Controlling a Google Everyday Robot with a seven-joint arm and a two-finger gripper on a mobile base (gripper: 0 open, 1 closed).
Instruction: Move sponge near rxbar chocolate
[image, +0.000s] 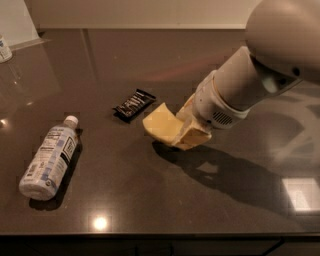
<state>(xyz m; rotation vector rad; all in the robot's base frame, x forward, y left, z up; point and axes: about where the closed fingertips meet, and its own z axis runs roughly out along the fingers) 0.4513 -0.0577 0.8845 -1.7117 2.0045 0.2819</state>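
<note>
The pale yellow sponge is held tilted, lifted a little above the dark table, with its shadow below it. My gripper is shut on the sponge's right end, cream fingers clamped around it. The rxbar chocolate, a small black wrapper with white print, lies flat just left of the sponge, a small gap apart.
A clear water bottle with a white label lies on its side at the left. My large white arm fills the upper right. A white object stands at the far left edge. The table's front edge runs along the bottom.
</note>
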